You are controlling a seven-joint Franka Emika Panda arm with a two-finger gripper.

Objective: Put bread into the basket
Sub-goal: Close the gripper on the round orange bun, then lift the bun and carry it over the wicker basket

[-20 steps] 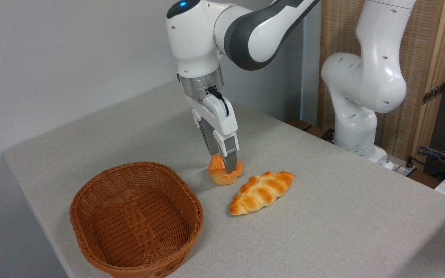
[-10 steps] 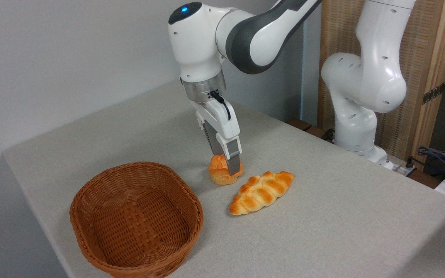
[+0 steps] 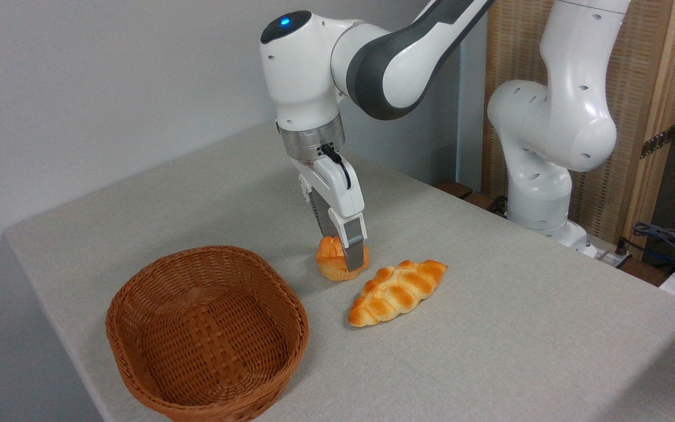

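A small round bun (image 3: 333,261) with a cracked orange top sits on the grey cloth worktop (image 3: 490,328), the gripper (image 3: 346,258) jaws open around it. A woven wicker basket (image 3: 138,351) lies near its left, a braided loaf (image 3: 397,292) just beside its right.

The basket (image 3: 205,331) is rough woven wicker; the surface (image 3: 490,328) wears matt grey cloth. The arm (image 3: 372,58) is glossy white plastic; the bread (image 3: 330,261) looks smooth, faintly shiny.

The arm reaches in from two o'clock, wrist bent straight down. Its gripper (image 3: 346,258) points toward six o'clock, fingers spread wide.
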